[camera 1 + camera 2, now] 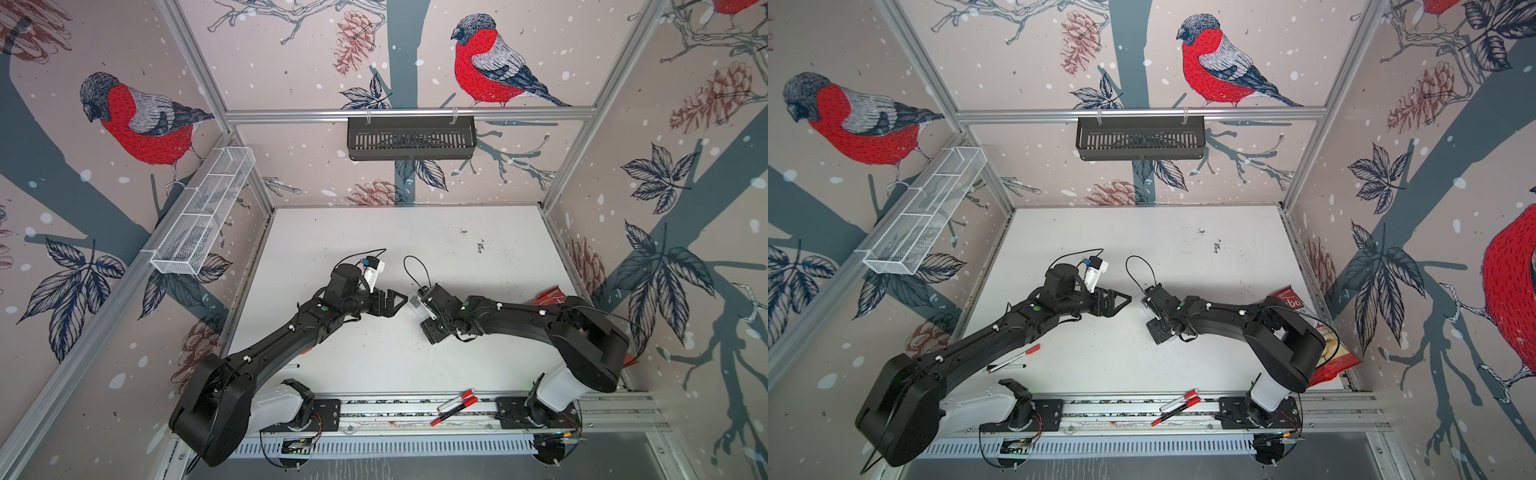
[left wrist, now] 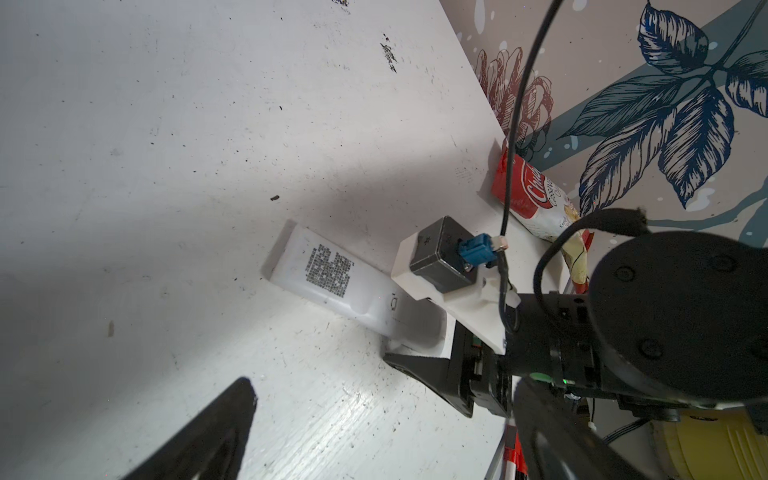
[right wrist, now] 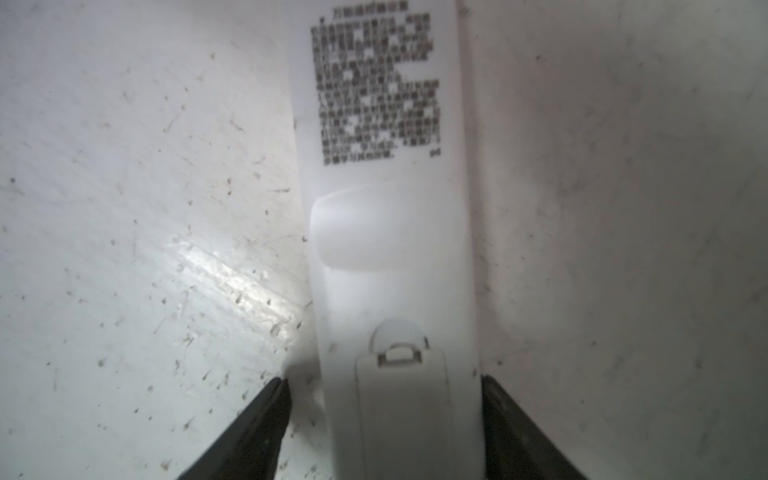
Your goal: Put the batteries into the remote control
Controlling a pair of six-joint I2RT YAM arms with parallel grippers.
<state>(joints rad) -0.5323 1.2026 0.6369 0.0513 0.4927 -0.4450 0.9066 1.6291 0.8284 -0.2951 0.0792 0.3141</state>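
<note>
- The left gripper (image 1: 397, 301) hangs just left of the middle of the table (image 1: 415, 365). Its jaws are wide apart and hold nothing.
- The remote control (image 2: 332, 274) lies flat at the middle of the table, back side up, with the printed label showing. Its battery cover (image 3: 403, 407) is shut.
- The right gripper (image 3: 384, 382) stands astride the cover end of the remote, one finger on each long side. A small gap shows on one side, so I judge that it does not clamp yet.
- Step in hand, as I judge: securing the remote before the cover is opened. No battery is loaded.
- The next move calls for closing squarely on the two long edges while keeping off the cover and its latch, so that the free left gripper can work on it.
- The batteries show in no view; I cannot tell where they are.
- In both top views the right wrist hides most of the remote. The near part of the right wrist view is blurred, so contact at the second finger is unclear.
- Only marker pens (image 1: 457, 405) lie at the front edge and a snack bag (image 1: 1291, 303) at the right edge.
</note>
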